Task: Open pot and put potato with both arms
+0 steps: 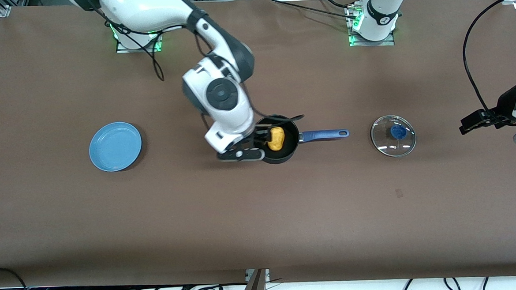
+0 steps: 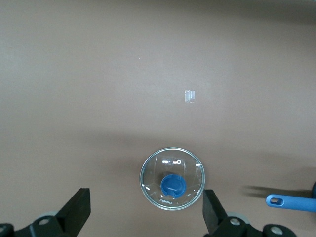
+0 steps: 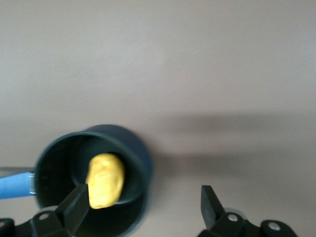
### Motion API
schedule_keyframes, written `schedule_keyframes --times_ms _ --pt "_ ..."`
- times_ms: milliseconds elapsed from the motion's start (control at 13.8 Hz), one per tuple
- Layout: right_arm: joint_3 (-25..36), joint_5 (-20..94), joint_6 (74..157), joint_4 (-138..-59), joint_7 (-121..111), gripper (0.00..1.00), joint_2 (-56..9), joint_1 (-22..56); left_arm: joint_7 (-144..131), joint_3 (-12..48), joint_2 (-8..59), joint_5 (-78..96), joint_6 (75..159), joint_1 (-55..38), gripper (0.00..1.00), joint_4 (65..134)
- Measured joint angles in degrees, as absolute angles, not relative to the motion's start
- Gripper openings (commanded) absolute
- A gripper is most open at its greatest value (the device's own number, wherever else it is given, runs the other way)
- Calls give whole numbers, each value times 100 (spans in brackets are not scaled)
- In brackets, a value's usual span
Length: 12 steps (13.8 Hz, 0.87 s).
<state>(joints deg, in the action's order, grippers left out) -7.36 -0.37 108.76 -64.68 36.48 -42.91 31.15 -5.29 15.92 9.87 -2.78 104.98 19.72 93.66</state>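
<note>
The black pot (image 1: 285,156) stands open mid-table, its blue handle (image 1: 323,135) pointing toward the left arm's end. The yellow potato (image 1: 276,138) lies inside it. My right gripper (image 1: 260,141) is open and empty, over the pot's rim on the side toward the right arm's end. In the right wrist view the potato (image 3: 105,180) sits in the pot (image 3: 136,148) beside one finger, with the right gripper (image 3: 143,197) spread wide. My left gripper (image 1: 471,124) is open and empty, up over the table near the left arm's end, shown wide apart in its own view (image 2: 145,200).
The glass lid with its blue knob (image 1: 393,135) lies flat on the table past the handle's tip; it also shows in the left wrist view (image 2: 172,179). A flat blue plate (image 1: 115,146) lies toward the right arm's end. A small tape mark (image 1: 399,193) is nearer the camera than the lid.
</note>
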Motion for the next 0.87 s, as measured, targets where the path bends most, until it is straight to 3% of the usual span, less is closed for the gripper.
schedule_keyframes --times_ms 433,867 --pt "-333 -517 8859 -6336 1752 100 -3411 2119 -529 1619 987 -158 10498 1965 100 9250" --pt "44 -541 8370 -6813 127 100 -2351 954 -529 1641 987 -156 10424 1962 100 9246"
